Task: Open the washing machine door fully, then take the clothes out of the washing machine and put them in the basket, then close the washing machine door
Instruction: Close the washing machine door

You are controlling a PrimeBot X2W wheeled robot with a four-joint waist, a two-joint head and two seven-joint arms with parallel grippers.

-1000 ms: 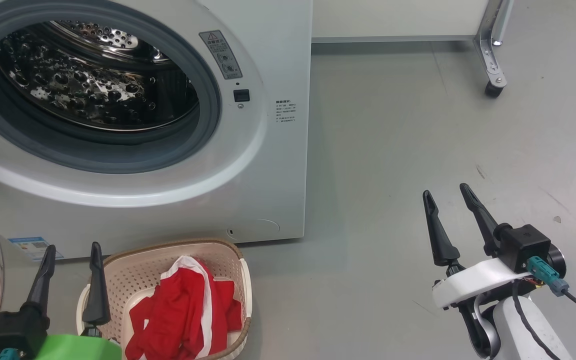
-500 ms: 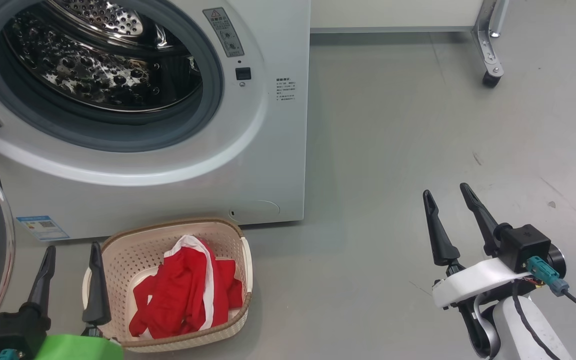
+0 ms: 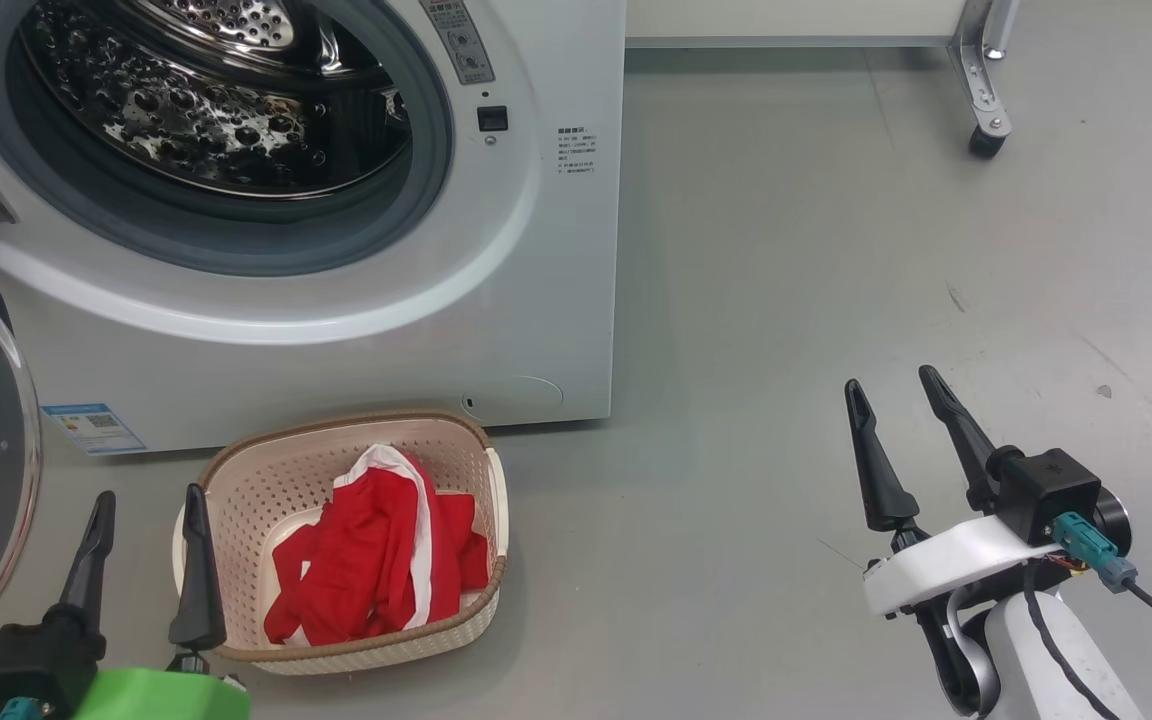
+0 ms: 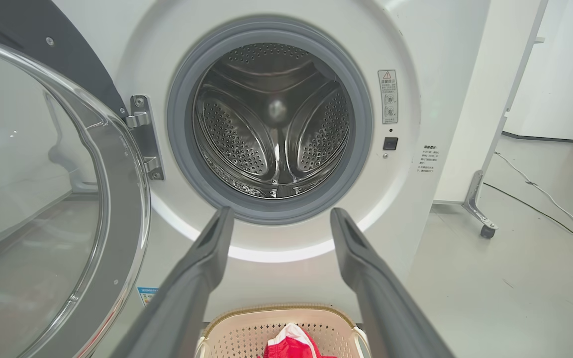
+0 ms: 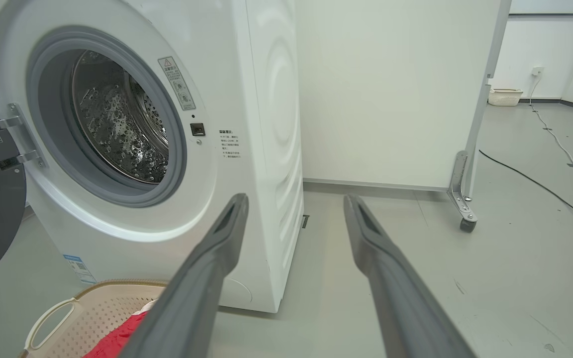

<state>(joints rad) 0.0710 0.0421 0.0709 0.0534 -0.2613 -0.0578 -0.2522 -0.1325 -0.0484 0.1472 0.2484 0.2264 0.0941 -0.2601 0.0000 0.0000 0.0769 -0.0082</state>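
The white washing machine (image 3: 556, 300) stands at the upper left, and its steel drum (image 4: 271, 124) shows no fabric. The washing machine door (image 4: 43, 199) hangs swung open on the left, its glass bowl facing me. The red clothes (image 3: 366, 565) with white trim lie in the cream basket (image 3: 236, 470) on the floor in front of the machine. My left gripper (image 3: 150, 494) is open and holds nothing, just left of the basket. My right gripper (image 3: 888, 379) is open and holds nothing, over bare floor well right of the machine.
A wheeled metal stand leg (image 3: 981, 100) stands at the back right, beside a white wall panel (image 5: 391, 89). A black cable (image 5: 540, 184) runs across the grey floor further right. A second small basket (image 5: 504, 97) sits far off by the wall.
The whole head view has shifted, so the machine and basket sit higher in the picture: the camera moved. Both grippers stay open in the same places in that view, having moved along with the camera.
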